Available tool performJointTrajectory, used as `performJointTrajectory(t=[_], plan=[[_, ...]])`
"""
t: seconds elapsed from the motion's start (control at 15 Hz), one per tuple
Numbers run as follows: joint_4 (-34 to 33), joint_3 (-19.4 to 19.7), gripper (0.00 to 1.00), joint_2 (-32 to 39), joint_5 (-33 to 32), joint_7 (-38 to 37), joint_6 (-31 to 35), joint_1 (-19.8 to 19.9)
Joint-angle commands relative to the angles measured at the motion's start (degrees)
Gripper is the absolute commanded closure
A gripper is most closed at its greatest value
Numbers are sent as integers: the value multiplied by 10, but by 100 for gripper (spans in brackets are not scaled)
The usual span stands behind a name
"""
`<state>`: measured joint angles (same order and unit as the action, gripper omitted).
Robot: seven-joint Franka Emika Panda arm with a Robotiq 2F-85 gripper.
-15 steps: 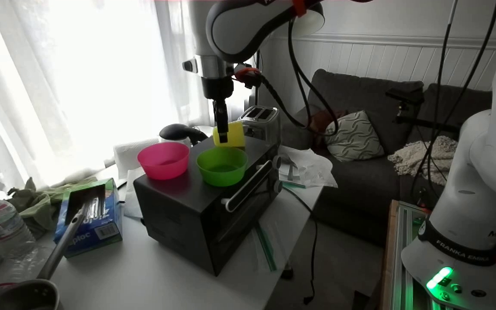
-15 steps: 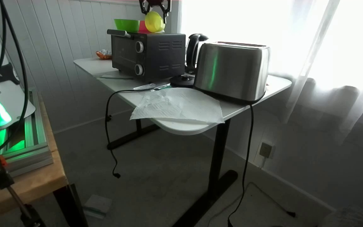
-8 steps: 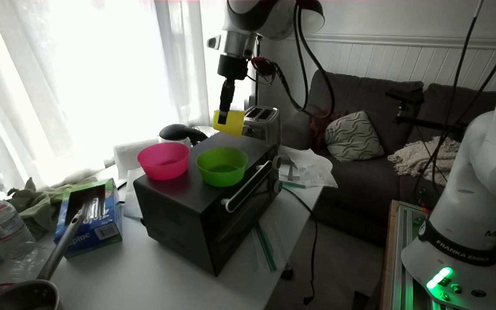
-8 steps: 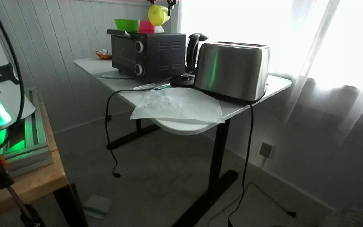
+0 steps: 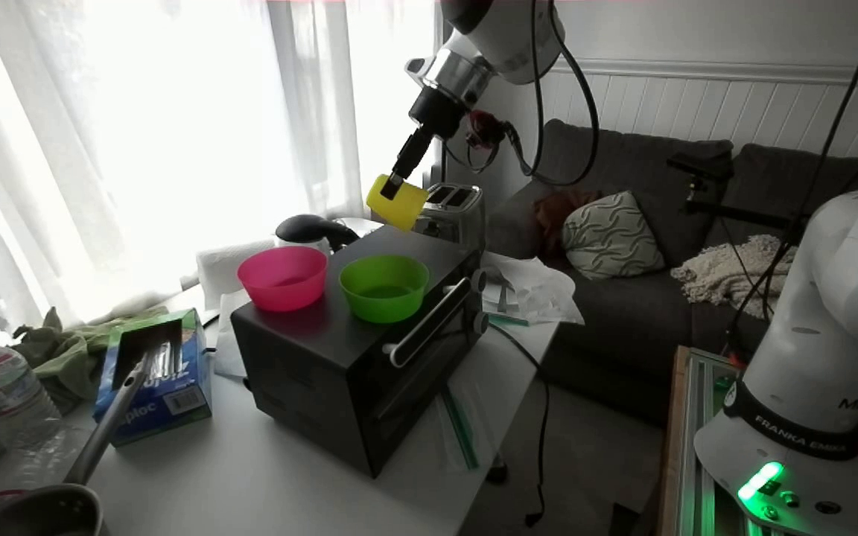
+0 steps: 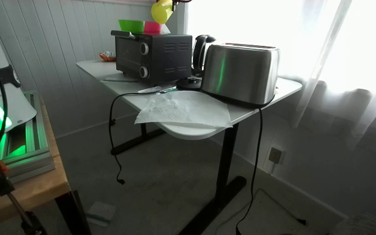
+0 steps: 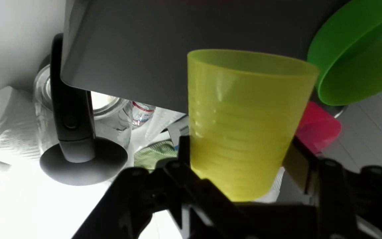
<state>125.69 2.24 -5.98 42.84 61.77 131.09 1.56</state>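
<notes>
My gripper (image 5: pixel 393 186) is shut on a yellow cup (image 5: pixel 407 207) and holds it tilted above the far end of the dark toaster oven (image 5: pixel 302 394). In the wrist view, the fingers (image 7: pixel 240 149) grip both sides of the cup (image 7: pixel 244 126); its base faces the palm and its open rim points away. The cup also shows at the top of an exterior view (image 6: pixel 162 12), where most of the gripper is cut off. A green bowl (image 5: pixel 384 292) and a pink bowl (image 5: pixel 282 278) stand upright on the oven, apart from the cup.
A steel toaster (image 6: pixel 240 71) and a kettle with a black handle (image 7: pixel 73 109) stand close to the oven. A paper towel roll (image 7: pixel 12 119) is beside the kettle. A Ziploc box (image 5: pixel 161 380), a pan (image 5: pixel 42 514) and a bottle (image 5: pixel 19 387) are on the white table (image 5: pixel 250 476).
My gripper has lifted the yellow cup from near the oven top and tilted over, with the wrist swinging toward the toaster side. The bowls have not moved.
</notes>
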Motion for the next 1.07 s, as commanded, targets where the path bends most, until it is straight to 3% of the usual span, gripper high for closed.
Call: performJointTrajectory(t=[0.0,0.2,0.27,0.53,0.6,1.0], plan=[[63,24,55,-42,124,113,11,-5],[84,27,55,-42,131,105,5,3],[55,25,30,-18,110,99,-1,2],[66,27,30,-20,111,99,-1,2],[66,32,55,-15,147,129,6,0],[65,49,55,17,388,324,-26,12]])
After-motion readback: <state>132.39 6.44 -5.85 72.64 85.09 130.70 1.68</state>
